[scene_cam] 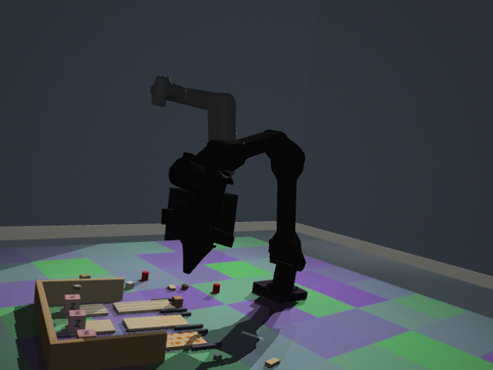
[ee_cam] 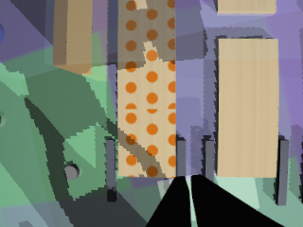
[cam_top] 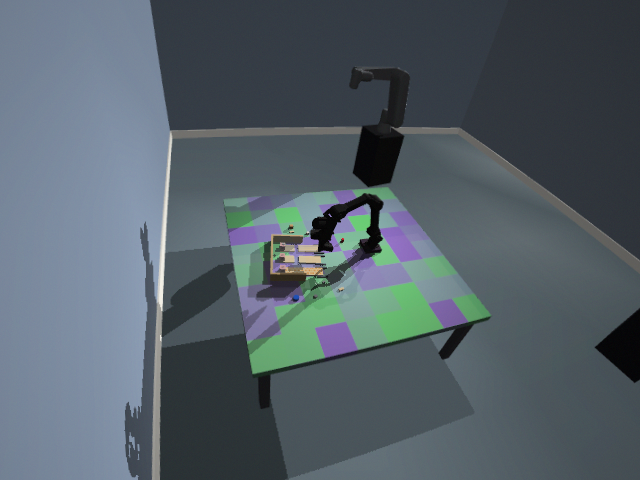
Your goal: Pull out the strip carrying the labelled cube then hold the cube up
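A low wooden box [scene_cam: 103, 352] [cam_top: 287, 277] [ee_cam: 72, 13] holds three strips side by side. The orange-dotted strip [scene_cam: 181, 339] [ee_cam: 148, 76] [cam_top: 312, 270] has a seam across it in the wrist view. The plain wooden strip [scene_cam: 155, 321] [ee_cam: 246, 108] beside it has a gap across it, and a slatted strip [scene_cam: 143, 305] lies beyond. Three pink cubes marked Z [scene_cam: 72, 302] [scene_cam: 77, 318] [scene_cam: 85, 332] stand at the strips' far ends inside the box. My gripper [scene_cam: 189, 268] [ee_cam: 187, 185] [cam_top: 323, 242] is shut on nothing. It hangs above the strips' near ends, between the dotted and the plain strip.
Dark rails [ee_cam: 181, 154] [ee_cam: 283, 170] flank the strip ends. Two red cylinders [scene_cam: 145, 275] [scene_cam: 216, 287], a tan block [scene_cam: 272, 361], a grey peg [ee_cam: 71, 170] and a blue piece [cam_top: 295, 298] lie around on the chequered table [cam_top: 403, 315]. A second arm on a black pedestal [cam_top: 379, 155] stands behind.
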